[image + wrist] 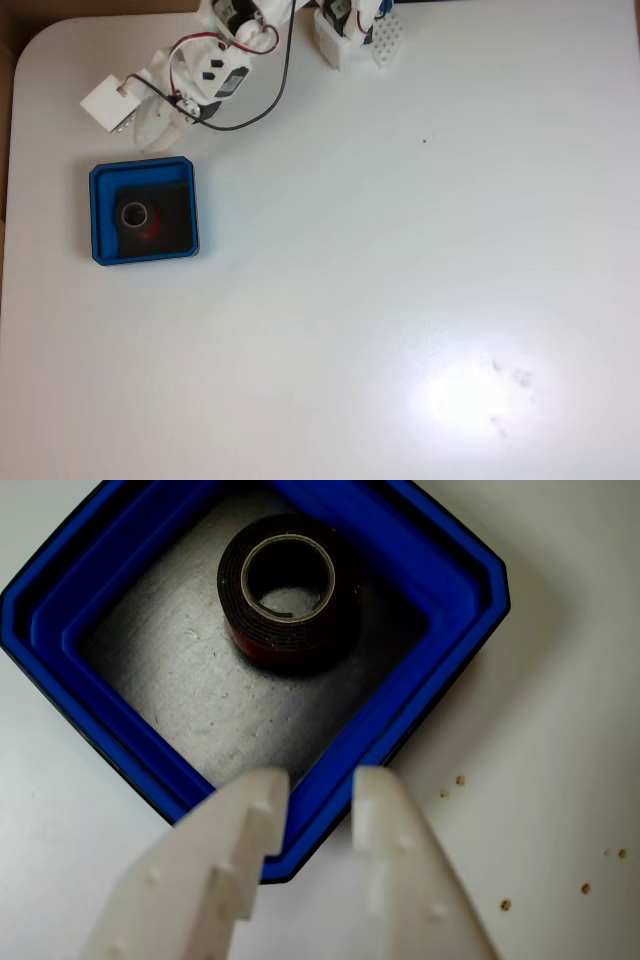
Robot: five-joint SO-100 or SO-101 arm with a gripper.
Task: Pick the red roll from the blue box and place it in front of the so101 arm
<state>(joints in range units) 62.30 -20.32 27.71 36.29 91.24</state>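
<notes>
1. Fixed view: white table [400,300], top-down. The so101 arm [215,60] enters from the 12 o'clock edge and reaches toward 8 o'clock; red and black wires loop along it.
2. Blue box [143,213] sits at approx. 9 o'clock of the table, just below the arm's tip; the tip does not appear to overlap the box in this view.
3. Red roll [138,216] lies flat on the box's black floor, left of centre, toward 9 o'clock inside the box. Pale core ring visible, red edge showing on its 4 o'clock side.
4. Wrist view: box appears rotated, one corner pointing to 6 o'clock. Roll [290,585] lies at approx. 12 o'clock of the floor, hole facing the camera, looks dark w/ red at its lower edge.
5. Gripper [320,785] enters from the 6 o'clock edge; two white fingers [240,830], shut, nothing held. Tips are over the box's near rim [330,780]; contact w/ rim cannot be told. Roll is well apart from the tips.
6. White stand w/ a perforated block [385,40] at 12 o'clock of the table, right of the arm.
7. Small brown specks [505,905] on the table at 4 o'clock, wrist view.
8. Glare patch w/ faint marks [500,385] at 5 o'clock, fixed view.
</notes>
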